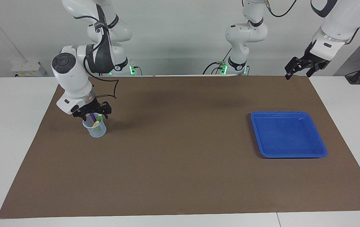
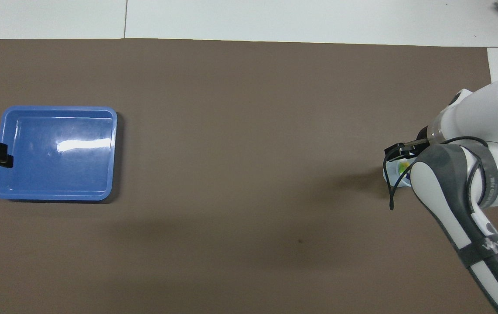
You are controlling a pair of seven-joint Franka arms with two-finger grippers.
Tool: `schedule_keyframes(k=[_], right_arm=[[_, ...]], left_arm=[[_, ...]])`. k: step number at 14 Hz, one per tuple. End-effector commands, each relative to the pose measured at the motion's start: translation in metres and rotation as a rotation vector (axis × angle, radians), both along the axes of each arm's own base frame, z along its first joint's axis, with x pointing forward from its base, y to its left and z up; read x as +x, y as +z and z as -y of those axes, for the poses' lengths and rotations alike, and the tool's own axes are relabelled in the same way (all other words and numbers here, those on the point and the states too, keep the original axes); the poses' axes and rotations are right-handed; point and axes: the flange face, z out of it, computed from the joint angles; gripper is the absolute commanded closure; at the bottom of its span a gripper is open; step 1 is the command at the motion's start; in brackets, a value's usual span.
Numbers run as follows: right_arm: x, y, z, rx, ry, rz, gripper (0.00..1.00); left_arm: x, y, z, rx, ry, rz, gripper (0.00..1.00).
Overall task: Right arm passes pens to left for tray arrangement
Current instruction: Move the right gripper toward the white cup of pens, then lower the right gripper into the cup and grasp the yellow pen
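Meanwhile, brown mat (image 1: 180,151) covers white table (image 1: 9,126); both end effectors' fingers open.

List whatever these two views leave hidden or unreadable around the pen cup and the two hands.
- Pens: overhead view, the right arm covers part of the cup; the facing view shows only their tops.
- Left hand: overhead view, cut off at the edge beside the tray.
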Motion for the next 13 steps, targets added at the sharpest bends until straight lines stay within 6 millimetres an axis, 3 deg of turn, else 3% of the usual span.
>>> schedule_keyframes(k=[1, 13], right_arm=[[0.000, -0.009, 0.007, -0.022, 0.025, -0.002, 0.05], [0.001, -0.029, 0.014, -0.064, 0.047, -0.014, 0.11]], left_arm=[[-0.008, 0.001, -0.002, -0.007, 0.006, 0.014, 0.00], [-0.007, 0.000, -0.003, -0.007, 0.009, 0.017, 0.00]])
